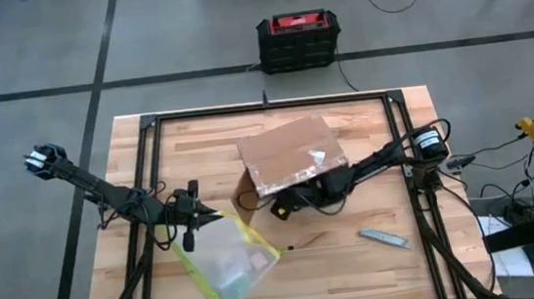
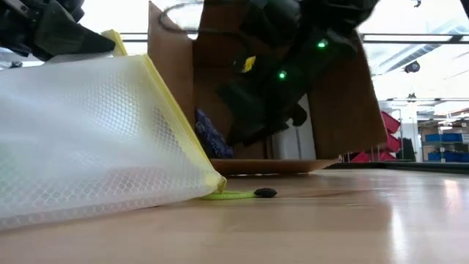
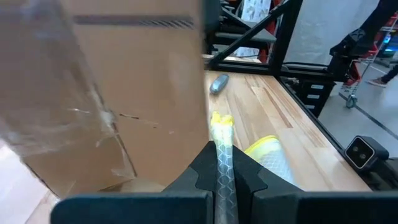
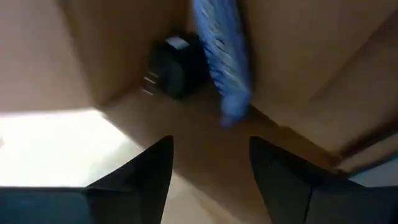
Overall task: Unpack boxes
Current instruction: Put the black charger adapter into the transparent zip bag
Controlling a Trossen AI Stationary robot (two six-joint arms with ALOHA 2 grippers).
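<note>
Cardboard first, from the high view: the carton (image 1: pixel 292 154) lies near the middle of the table (image 1: pixel 378 276), its long axis slanting across it, with its open mouth facing the near edge. The right gripper (image 1: pixel 287 204) sits right at that mouth, so the right arm is clearly the nearer one. The left gripper (image 1: pixel 189 237) is beside the carton's left flap, closed on the edge of the clear pouch (image 1: pixel 227 261). A grey tool (image 1: pixel 384 239) lies well apart on the right.

Low view: the carton stands open toward the camera, the right arm reaching into it from above, and a blue item (image 2: pixel 210 136) shows low inside. The pouch fills the left foreground.

Left wrist view: both fingers (image 3: pixel 199 177) pinch the pouch's yellow-green edge (image 3: pixel 221 134), with the carton wall just beside.

Right wrist view: the open fingers (image 4: pixel 152 165) point straight into the carton, where the blue item and a dark object (image 4: pixel 171 65) lie ahead toward the back corner. My read is that reaching them means pushing deeper along this line.
</note>
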